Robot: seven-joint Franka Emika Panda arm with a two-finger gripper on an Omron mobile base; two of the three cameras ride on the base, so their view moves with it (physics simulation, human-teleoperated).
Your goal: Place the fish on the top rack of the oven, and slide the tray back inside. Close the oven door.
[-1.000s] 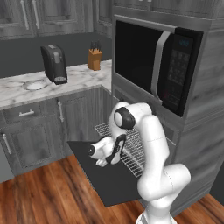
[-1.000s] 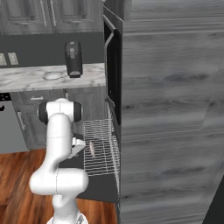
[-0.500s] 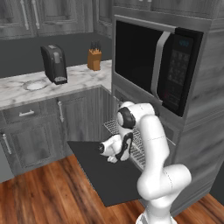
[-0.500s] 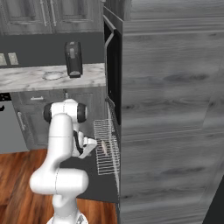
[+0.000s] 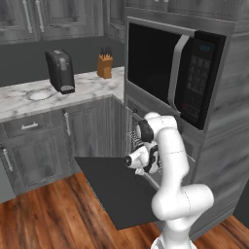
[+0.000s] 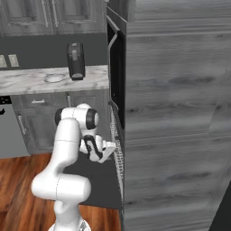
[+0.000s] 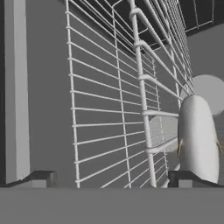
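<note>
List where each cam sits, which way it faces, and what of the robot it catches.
Left base view: behind-left of the arm, facing the oven door, folded down, and microwave; white arm at lower right.
Right base view: behind-right, facing along the cabinet front; arm at lower left, end effector near the rack.
Hand view: on the hand, facing the top rack and fish; two fingertips show.
Both base views share the coffee maker.

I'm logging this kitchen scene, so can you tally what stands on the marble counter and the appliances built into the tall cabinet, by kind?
Coffee maker: 1
Knife block: 1
Plate: 1
Microwave: 1
Oven, with its oven door open: 1
Total: 5
</note>
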